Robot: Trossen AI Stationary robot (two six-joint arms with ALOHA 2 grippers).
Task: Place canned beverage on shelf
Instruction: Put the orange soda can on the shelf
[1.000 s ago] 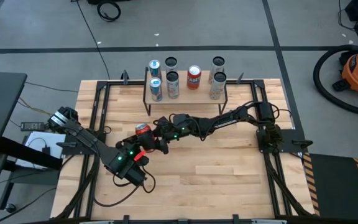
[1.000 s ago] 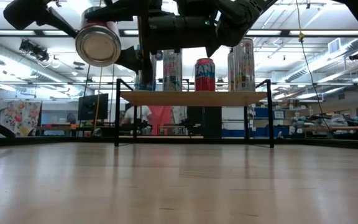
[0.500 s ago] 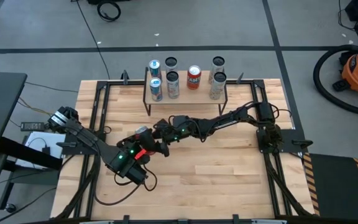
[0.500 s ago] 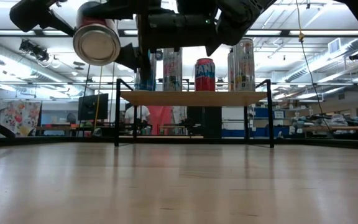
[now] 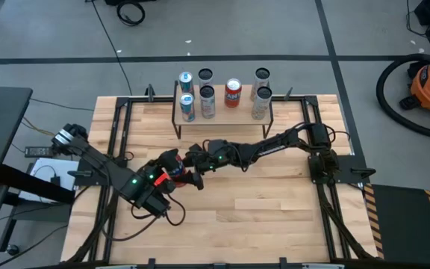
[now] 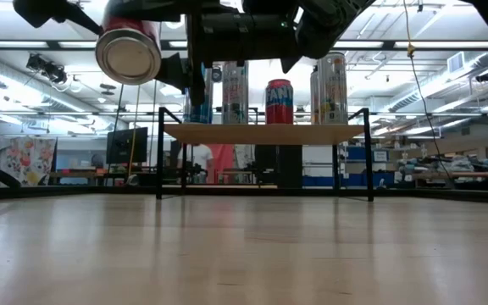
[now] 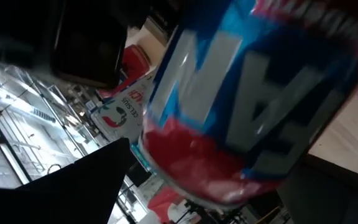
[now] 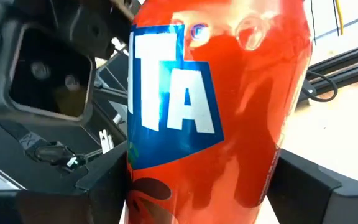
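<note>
Filling right wrist view, red can; shelf in high and low views.

Red-orange can tipped sideways, aloft above table; shelf holds seven upright cans

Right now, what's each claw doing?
Left claw: at the red can, open.
Right claw: closed on the red can.
</note>
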